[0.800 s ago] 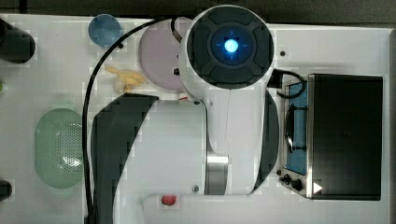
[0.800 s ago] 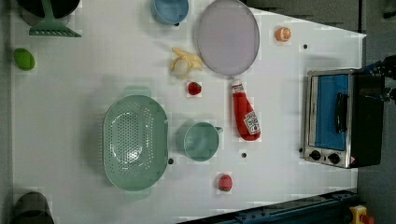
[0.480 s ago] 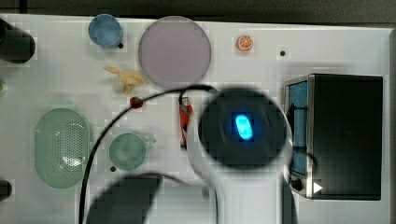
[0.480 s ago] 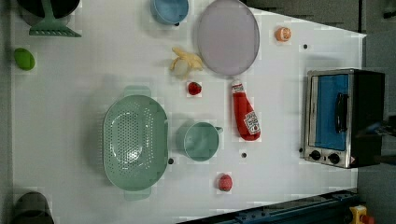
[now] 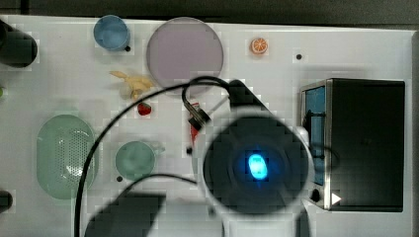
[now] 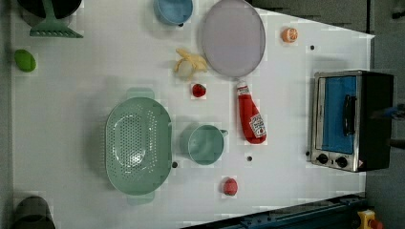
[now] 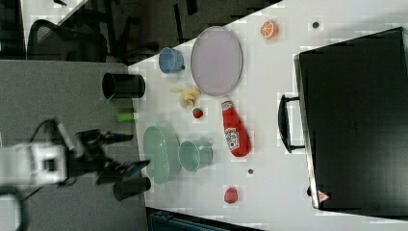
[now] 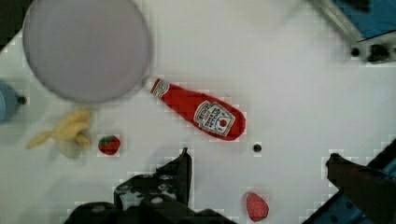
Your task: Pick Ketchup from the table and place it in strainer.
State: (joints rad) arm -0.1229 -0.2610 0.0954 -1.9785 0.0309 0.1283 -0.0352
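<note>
Spanning every view, the white table (image 6: pixel 71 119) carries a toaster oven (image 6: pixel 351 121), a lilac plate (image 6: pixel 233 37), the strainer (image 6: pixel 137 145) and a green mug (image 6: pixel 205 144). The Ketchup (image 6: pixel 251 119) lies flat between mug and oven, cap touching the plate's rim. The claw (image 8: pixel 257 161) hangs spread wide above it, holding nothing.

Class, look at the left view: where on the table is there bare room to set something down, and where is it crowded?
Free: the wide white stretch between the green fruit and the strainer. Crowded: around the ketchup, mug, plate and strawberry.
</note>
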